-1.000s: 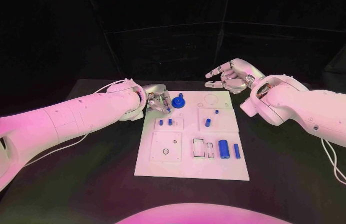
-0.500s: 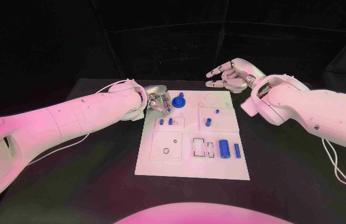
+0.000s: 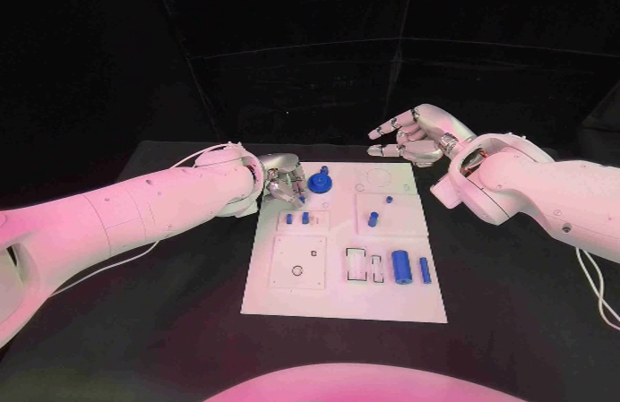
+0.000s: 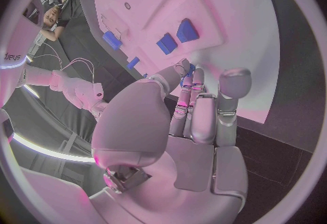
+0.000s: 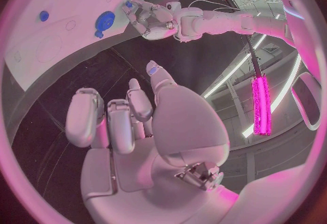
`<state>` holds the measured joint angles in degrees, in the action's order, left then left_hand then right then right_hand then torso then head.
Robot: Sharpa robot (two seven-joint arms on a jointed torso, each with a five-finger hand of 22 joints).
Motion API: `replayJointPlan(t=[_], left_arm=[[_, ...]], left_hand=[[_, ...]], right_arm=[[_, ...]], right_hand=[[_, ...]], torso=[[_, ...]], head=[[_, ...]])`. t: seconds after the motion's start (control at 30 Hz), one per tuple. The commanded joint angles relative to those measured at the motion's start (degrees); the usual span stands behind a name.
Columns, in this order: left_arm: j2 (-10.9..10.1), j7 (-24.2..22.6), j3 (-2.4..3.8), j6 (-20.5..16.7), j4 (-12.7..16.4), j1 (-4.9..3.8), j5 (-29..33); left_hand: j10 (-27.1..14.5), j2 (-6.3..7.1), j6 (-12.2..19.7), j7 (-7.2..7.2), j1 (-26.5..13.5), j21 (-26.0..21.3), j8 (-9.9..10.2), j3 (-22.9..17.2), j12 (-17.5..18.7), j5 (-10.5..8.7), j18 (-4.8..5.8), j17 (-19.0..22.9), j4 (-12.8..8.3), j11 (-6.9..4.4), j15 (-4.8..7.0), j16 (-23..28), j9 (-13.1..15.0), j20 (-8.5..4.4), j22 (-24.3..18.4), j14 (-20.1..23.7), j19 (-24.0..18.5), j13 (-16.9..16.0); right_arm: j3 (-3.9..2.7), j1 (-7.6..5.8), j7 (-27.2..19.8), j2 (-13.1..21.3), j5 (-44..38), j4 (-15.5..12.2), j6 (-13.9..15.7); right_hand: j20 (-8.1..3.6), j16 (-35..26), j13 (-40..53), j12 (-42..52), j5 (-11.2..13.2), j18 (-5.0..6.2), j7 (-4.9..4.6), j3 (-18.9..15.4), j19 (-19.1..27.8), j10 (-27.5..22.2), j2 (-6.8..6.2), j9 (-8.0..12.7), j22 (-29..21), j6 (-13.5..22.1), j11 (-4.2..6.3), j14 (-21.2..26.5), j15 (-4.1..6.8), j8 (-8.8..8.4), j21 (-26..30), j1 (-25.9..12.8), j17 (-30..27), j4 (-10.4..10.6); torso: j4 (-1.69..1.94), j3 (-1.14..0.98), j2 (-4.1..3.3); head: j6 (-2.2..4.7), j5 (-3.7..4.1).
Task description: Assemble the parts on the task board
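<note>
Left hand (image 3: 282,176) at task board's (image 3: 336,305) upper-left corner, fingers curled by round blue part (image 3: 319,183), hold unclear, fingertips at a small blue piece. Right hand (image 3: 416,135) raised upper right, empty, fingers loosely apart, waiting.

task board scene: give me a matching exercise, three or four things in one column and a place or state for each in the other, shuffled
Things:
1. left robot hand
2. right robot hand
3. blue round part
4. task board

Places or states:
A. raised beyond the board's far edge, holding nothing
B. white, at the table's middle
C. at the board's far left corner
D. on the board beside the left robot hand

Pairs: 1-C, 2-A, 3-D, 4-B
</note>
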<state>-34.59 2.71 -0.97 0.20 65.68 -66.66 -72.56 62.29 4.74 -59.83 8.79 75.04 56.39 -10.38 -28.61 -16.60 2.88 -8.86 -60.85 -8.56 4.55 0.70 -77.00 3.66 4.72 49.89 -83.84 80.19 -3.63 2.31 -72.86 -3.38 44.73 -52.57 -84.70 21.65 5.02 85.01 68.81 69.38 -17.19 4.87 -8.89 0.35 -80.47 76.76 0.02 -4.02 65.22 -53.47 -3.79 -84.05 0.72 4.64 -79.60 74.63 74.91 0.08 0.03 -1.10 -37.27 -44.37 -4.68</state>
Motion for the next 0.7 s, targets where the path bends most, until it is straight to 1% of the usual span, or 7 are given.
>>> replayJointPlan(t=[0.03, 0.1, 0.23, 0.43, 0.63, 0.7], left_arm=[[0.1, 0.6, 0.01, 0.6, 0.0, 0.05, -0.6], [0.1, 0.5, 0.01, 0.5, 0.0, 0.1, -0.6], [0.1, 0.5, 0.01, 0.4, 0.0, 0.14, -0.6], [-0.1, 0.5, 0.01, 0.1, 0.2, 0.17, -0.6], [-0.3, 0.5, 0.01, -0.2, 0.4, 0.18, -0.6], [-0.5, 0.5, 0.02, -0.5, 0.6, 0.18, -0.6]], left_hand=[[-0.7, 0.71, 1.3, 0.18, -0.2, 0.4, 0.8, 0.4, 0.5, -0.12, 1.22, 0.1, -0.1, 0.42, -0.38, -0.2, -0.1, 0.28, 0.1, -1.1, 0.2, 0.0], [-1.3, 1.03, 2.2, 0.38, -0.4, 0.4, 1.5, 0.6, 0.9, -0.12, 1.25, 0.2, -0.2, 0.66, -0.58, -0.2, -0.1, 0.42, 0.1, -1.1, 0.1, 0.0], [-2.2, 1.3, 2.9, 0.57, -0.5, 0.4, 2.1, 0.9, 1.5, -0.11, 1.26, 0.4, -0.3, 0.94, -0.82, -0.2, -0.1, 0.61, 0.2, -1.0, 0.1, 0.0], [-2.8, 1.54, 3.4, 0.65, -0.6, 0.5, 2.5, 1.1, 2.0, -0.11, 1.26, 0.6, -0.4, 1.11, -0.98, -0.2, 0.0, 0.78, 0.3, -0.9, 0.1, 0.0], [-3.1, 1.75, 3.6, 0.75, -0.5, 0.4, 2.7, 1.2, 2.1, -0.11, 1.23, 0.9, -0.6, 1.19, -1.04, -0.1, 0.0, 0.87, 0.2, -0.9, 0.0, 0.0], [-3.4, 1.93, 3.8, 0.79, -0.3, 0.3, 2.9, 1.3, 2.4, -0.1, 1.2, 1.2, -0.8, 1.29, -1.11, 0.0, 0.0, 0.93, 0.1, -0.8, -0.1, 0.0]], right_arm=[[-0.03, -0.11, -0.3, 0.0, 0.0, -0.1, -0.1], [-0.03, -0.11, -0.3, 0.0, 0.0, 0.0, -0.1], [-0.03, -0.11, -0.2, 0.1, 0.0, 0.0, -0.1], [-0.03, -0.11, -0.2, 0.1, 0.0, 0.2, -0.1], [-0.03, -0.11, 0.4, 0.2, 0.0, 0.4, -0.3], [-0.03, -0.11, 1.1, 0.3, -0.5, 0.6, -0.9]], right_hand=[[0.07, -0.3, -0.1, -0.3, -0.3, -0.17, 0.1, -0.3, 0.3, -0.4, 0.45, 0.0, -0.1, -0.5, 0.2, -3.5, 0.17, 0.2, 0.4, -0.1, 3.6, 0.1], [0.06, -0.3, -0.1, -0.3, -0.3, -0.17, 0.1, -0.2, 0.3, -0.4, 0.54, 0.0, 0.0, -0.5, 0.21, -3.5, 0.18, 0.2, 0.4, 0.0, 3.6, 0.0], [0.06, -0.3, -0.1, -0.3, -0.3, -0.17, 0.1, -0.2, 0.3, -0.4, 0.54, 0.0, 0.0, -0.5, 0.21, -3.5, 0.18, 0.2, 0.4, 0.0, 3.6, 0.0], [0.06, -0.4, -0.3, -0.5, -0.3, -0.14, 0.1, -0.2, 0.4, -0.5, 0.55, 0.0, -0.2, -0.5, 0.21, -3.5, 0.18, 0.2, 0.4, 0.0, 3.5, 0.0], [0.06, -0.4, -0.4, -0.6, -0.3, -0.11, 0.1, -0.2, 0.4, -0.6, 0.54, 0.0, -0.4, -0.4, 0.21, -3.5, 0.18, 0.2, 0.5, 0.0, 3.4, 0.0], [0.06, -0.8, -2.5, -2.8, -0.3, -0.03, 0.09, -0.3, 0.6, -2.1, 0.47, 0.1, -0.8, -0.3, 0.21, -3.3, 0.18, 0.13, 0.7, 0.2, 2.7, -0.1]], torso=[[-0.02, 0.03, -0.03], [0.02, 0.02, 0.0], [0.01, 0.0, 0.01], [-0.02, 0.03, 0.02], [-0.02, 0.02, -0.02], [0.01, 0.05, -0.02]], head=[[0.0, 0.02], [0.01, 0.09], [-0.04, 0.07], [-0.04, 0.11], [-0.02, 0.13], [-0.01, 0.21]])
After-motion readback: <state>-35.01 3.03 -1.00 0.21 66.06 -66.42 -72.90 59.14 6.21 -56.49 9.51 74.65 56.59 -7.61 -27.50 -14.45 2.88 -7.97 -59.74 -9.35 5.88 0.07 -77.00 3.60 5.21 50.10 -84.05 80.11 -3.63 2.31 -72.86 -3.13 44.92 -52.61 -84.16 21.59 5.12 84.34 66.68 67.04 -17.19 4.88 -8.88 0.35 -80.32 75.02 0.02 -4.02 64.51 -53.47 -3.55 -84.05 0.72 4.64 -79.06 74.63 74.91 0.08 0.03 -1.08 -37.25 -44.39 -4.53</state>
